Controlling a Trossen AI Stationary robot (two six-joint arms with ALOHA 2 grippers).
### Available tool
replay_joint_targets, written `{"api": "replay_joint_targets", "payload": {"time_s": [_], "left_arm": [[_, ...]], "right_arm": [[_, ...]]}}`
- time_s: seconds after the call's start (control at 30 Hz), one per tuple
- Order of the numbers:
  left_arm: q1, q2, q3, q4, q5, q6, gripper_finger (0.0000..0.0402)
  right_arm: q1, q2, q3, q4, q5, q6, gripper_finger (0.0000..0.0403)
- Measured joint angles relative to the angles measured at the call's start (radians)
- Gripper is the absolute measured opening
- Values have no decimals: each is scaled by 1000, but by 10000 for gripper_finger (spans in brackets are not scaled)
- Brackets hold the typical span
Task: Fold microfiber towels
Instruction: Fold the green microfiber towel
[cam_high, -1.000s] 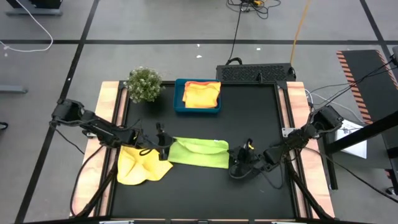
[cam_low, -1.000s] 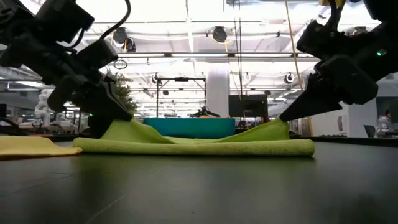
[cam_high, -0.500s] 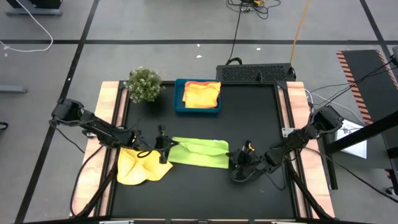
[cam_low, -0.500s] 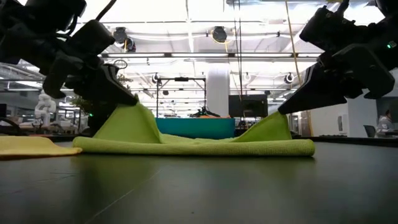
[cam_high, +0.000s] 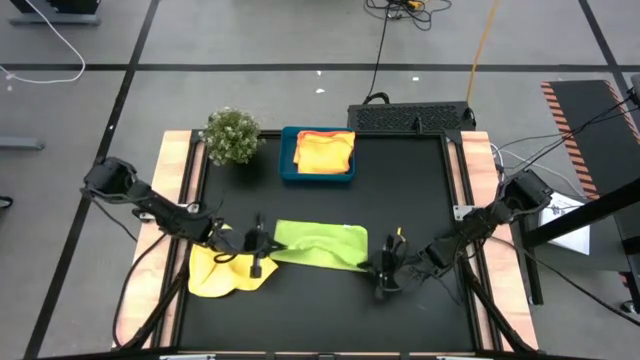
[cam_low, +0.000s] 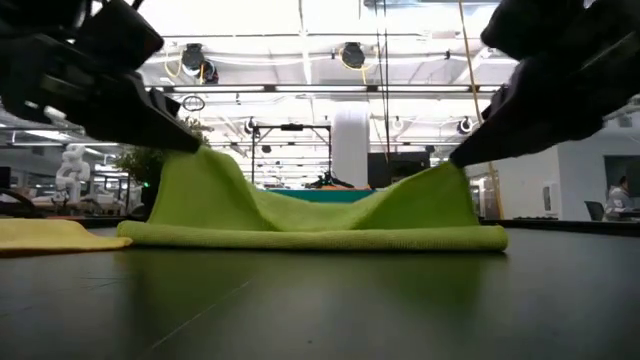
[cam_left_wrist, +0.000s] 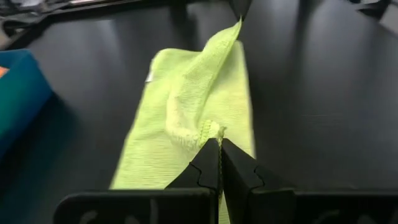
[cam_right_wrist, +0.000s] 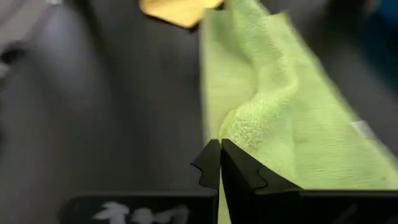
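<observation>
A lime green towel (cam_high: 320, 243) lies as a folded strip mid-table, its lower layer flat on the black surface (cam_low: 320, 238). My left gripper (cam_high: 260, 247) is shut on its left end and my right gripper (cam_high: 384, 268) on its right end. Both held ends stand raised in the low view, and the cloth between them sags (cam_low: 320, 205). A yellow towel (cam_high: 222, 270) lies crumpled on the table beside the left gripper. Orange-yellow towels (cam_high: 324, 152) lie in the blue tray (cam_high: 288, 165). My left gripper pinches the upper layer's left corner (cam_left_wrist: 210, 129) between its two fingertips (cam_left_wrist: 211, 155), slanting down from the table's left. That corner is lifted (cam_low: 205, 155) while the layer beneath stays on the table. My right gripper pinches the upper layer's right corner (cam_right_wrist: 239, 127) at its fingertips (cam_right_wrist: 231, 155), slanting down from the table's right. The corner is held up (cam_low: 455, 172), and the cloth slopes down from it toward the towel's middle.
A small green plant (cam_high: 232, 135) stands at the far left beside the blue tray. Wooden rails (cam_high: 176, 190) run along the table's left and right sides. Bare black surface lies near the front edge (cam_high: 320, 310) and at the far right (cam_high: 410, 180).
Both grippers have moved up and toward the table's near edge, tipping closer to level, still shut on the green towel's ends. The upper layer's two corners have risen higher and the raised cloth has widened; the lower layer has stayed flat.
</observation>
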Motion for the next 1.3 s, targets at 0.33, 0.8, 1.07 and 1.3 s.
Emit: {"api": "replay_joint_targets", "payload": {"time_s": [0.33,0.8,1.07,1.3], "left_arm": [[-93,-69,48,-5,1,51,7],[-124,-181,113,-461,70,-216,4],[-32,-182,105,-520,118,-187,3],[105,-182,90,-565,173,-194,3]], "right_arm": [[103,-21,0,138,-47,-271,0],[115,-132,0,3,18,-75,0],[40,-125,0,-126,46,-14,0],[-83,-125,-10,-304,-2,149,0]]}}
